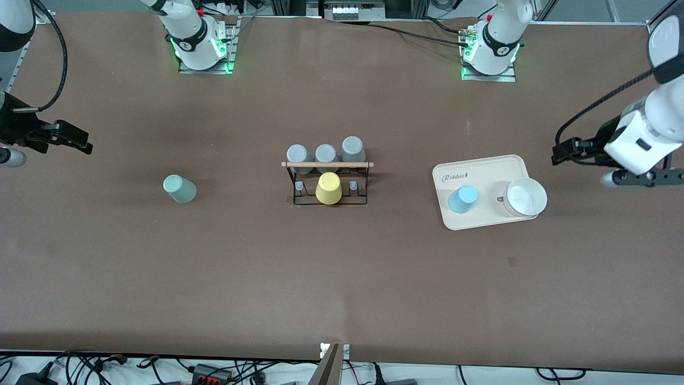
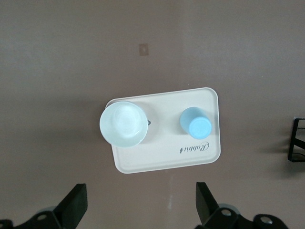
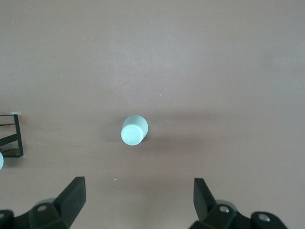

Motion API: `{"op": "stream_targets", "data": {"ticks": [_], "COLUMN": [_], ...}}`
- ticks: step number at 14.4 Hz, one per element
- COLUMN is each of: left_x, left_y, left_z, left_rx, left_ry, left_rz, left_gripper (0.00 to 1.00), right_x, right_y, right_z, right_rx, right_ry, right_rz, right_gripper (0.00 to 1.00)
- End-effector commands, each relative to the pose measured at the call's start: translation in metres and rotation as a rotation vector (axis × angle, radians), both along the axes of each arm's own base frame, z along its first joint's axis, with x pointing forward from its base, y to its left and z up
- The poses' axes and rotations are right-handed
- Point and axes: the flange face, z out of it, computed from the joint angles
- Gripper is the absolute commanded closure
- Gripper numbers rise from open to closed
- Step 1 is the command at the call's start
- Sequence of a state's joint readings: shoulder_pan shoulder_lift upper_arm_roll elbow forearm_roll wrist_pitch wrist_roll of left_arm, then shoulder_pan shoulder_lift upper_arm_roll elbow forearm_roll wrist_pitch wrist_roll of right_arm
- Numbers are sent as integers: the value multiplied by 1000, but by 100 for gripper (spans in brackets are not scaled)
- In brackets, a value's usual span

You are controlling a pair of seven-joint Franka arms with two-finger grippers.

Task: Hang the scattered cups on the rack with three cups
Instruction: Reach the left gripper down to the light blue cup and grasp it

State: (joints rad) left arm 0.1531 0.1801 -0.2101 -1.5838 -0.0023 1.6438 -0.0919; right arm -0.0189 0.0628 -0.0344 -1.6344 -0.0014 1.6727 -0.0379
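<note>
Both grippers hang empty with jaws spread wide, the right gripper (image 3: 136, 202) over the green cup (image 1: 179, 189) toward the right arm's end from the rack (image 1: 327, 182), the left gripper (image 2: 140, 207) near the blue cup (image 1: 463, 199) on the tray (image 1: 481, 220); a careless descent could topple either cup or knock the white bowl (image 1: 526, 196) beside the blue one.

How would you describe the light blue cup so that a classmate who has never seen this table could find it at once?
Start at the beige tray toward the left arm's end of the table. Two things stand on it: a wide white bowl and, beside it on the side toward the rack, the light blue cup. It is small, tapered, upside down, and the only blue thing there.
</note>
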Motion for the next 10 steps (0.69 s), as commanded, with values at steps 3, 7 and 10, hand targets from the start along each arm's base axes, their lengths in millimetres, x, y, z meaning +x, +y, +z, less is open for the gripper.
{"op": "stream_targets", "data": {"ticks": [3,7,10], "left_x": [47,48,26], "left_y": [-63,-90,-105], "left_z": [-80,-158,-210], "left_rx": [-52,-58,-52], "left_ry": [31,148,154], "left_rz": [-93,-130,-149], "left_gripper": [0,0,0], "right_x": [7,12,12], "right_y": [1,1,2], "right_z": [-16,-29,-28], "right_rx": [1,2,2], "right_ry": [34,55,52], "right_rz": [-9,-5,-5], "right_gripper": [0,0,0]}}
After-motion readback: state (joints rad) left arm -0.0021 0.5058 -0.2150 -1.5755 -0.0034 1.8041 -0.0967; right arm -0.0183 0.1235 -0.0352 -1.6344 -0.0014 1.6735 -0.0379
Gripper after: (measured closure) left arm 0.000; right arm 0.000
